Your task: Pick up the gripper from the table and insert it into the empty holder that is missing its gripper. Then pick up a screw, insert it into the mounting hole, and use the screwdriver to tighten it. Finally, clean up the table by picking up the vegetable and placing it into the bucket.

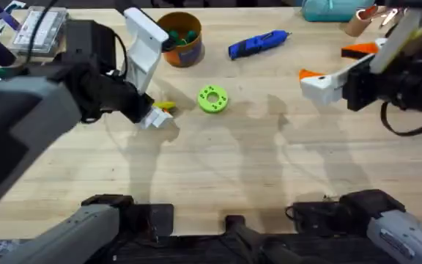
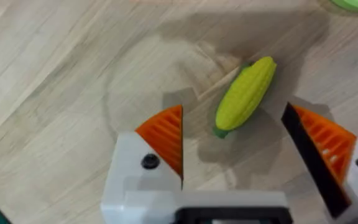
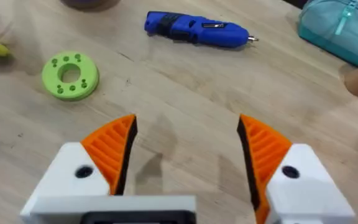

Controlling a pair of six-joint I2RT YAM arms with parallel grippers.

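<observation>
At the left-centre of the overhead frame, the left pincer (image 1: 154, 117) hangs low over the wooden bench (image 1: 218, 169), its 2 fingers spread apart with the vegetable (image 1: 164, 107) just beside them. From the left wrist, the yellow vegetable (image 2: 245, 93) lies tilted on the bench ahead of the orange ribbed pads (image 2: 165, 138), untouched by either pad.

Just right of it in the overhead frame sits a flat green disc with holes (image 1: 212, 99). Near the top centre stands the bucket (image 1: 181, 38), upright, with green and dark things inside; a tall white part (image 1: 144, 45) of the left arm hangs beside it. Right of the bucket lies the screwdriver (image 1: 258, 44), on its side, tip toward the right.

Toward the upper right, the right pincer (image 1: 312, 79) hovers above the bench, fingers (image 3: 112, 146) wide apart and holding nothing. A teal case (image 3: 340, 28) rests at the top right of the right wrist view.
</observation>
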